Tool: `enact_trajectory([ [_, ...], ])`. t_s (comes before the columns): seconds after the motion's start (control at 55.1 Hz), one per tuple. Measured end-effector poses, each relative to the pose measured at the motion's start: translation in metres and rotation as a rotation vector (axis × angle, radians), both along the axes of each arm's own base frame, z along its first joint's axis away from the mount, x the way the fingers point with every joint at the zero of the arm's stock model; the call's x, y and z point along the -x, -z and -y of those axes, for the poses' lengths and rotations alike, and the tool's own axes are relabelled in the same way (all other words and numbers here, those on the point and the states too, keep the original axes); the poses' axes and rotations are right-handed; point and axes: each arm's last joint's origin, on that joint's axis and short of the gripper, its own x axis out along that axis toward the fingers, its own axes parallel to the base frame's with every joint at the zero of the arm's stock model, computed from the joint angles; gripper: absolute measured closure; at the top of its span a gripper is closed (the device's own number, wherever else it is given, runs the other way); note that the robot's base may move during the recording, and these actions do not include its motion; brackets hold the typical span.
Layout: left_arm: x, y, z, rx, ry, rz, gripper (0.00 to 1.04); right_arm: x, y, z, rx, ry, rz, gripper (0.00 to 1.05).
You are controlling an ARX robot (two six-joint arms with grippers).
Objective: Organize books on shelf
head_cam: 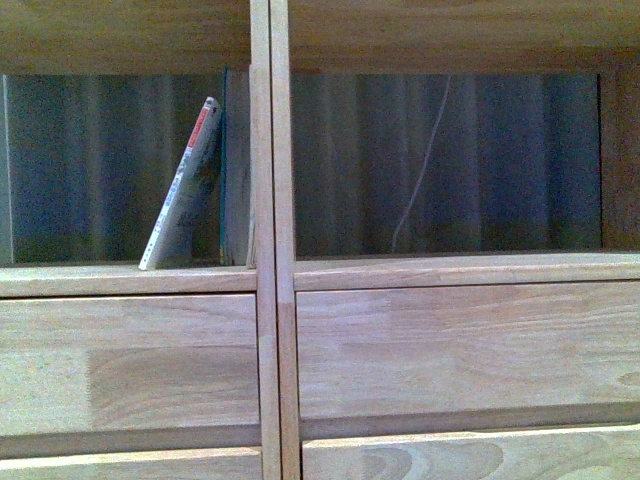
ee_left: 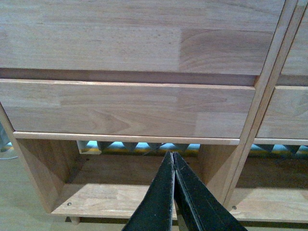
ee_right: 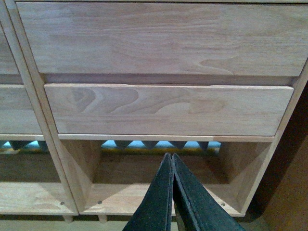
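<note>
In the front view the light-wood shelf (head_cam: 270,300) fills the frame. In its left open compartment, the floppy softcover (head_cam: 183,190), white spine with a red patch at the top, leans rightward towards the divider. The taller teal-edged book (head_cam: 234,170) stands upright against the central divider (head_cam: 270,150). Neither arm shows in the front view. My left gripper (ee_left: 173,155) is shut and empty, low in front of the drawers (ee_left: 125,108). My right gripper (ee_right: 172,156) is shut and empty too, facing the lower right drawers (ee_right: 168,110).
The right open compartment (head_cam: 445,165) holds no books; a thin pale cord hangs down its dark back panel. Below the drawers are low open bays (ee_left: 120,192) (ee_right: 159,192) above the short legs. A brown surface (ee_right: 293,183) stands beside the shelf's right end.
</note>
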Motion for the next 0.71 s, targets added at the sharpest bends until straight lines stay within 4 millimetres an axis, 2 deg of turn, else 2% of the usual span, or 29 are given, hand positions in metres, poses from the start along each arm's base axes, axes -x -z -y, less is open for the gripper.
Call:
enact_trajectory([
  [0.236,0.0,0.0,0.0,0.0,0.0,0.005,1.02,0.0,0.008,0.0,0.0,0.0,0.001,1.02],
  [0.291,0.0,0.0,0.0,0.0,0.0,0.005,1.02,0.0,0.016,0.0,0.0,0.0,0.003,1.02],
  [0.708,0.0,0.0,0.0,0.0,0.0,0.005,1.02,0.001,0.015,0.0,0.0,-0.001,0.011,1.02],
])
